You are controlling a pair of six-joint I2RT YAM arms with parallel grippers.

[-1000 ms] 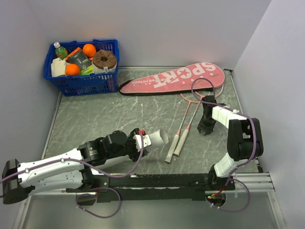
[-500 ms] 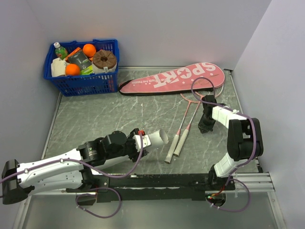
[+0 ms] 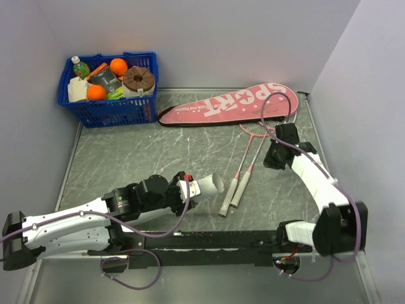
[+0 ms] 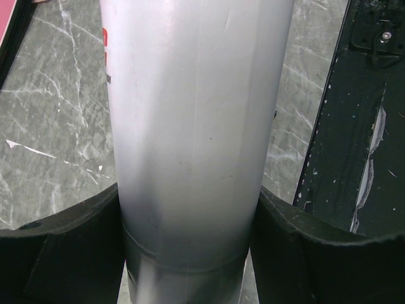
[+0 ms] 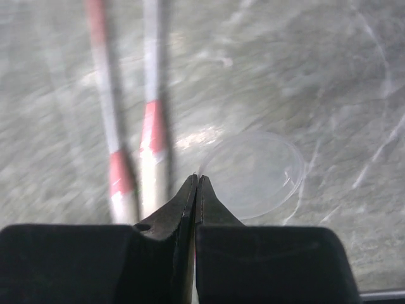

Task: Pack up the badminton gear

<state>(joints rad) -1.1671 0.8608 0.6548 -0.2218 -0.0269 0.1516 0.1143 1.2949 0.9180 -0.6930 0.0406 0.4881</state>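
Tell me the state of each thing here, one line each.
white tube, held off the table, far end open
left gripper, shut on the white tube
right gripper, shut on the clear lid
pink case, lying flat at the back
rackets, lying side by side, outside the pink case

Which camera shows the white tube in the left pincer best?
Top external: it shows most of the white tube, open end included, in the left pincer. Left wrist shows only a close stretch of its side between the fingers. Right wrist shows none of it.
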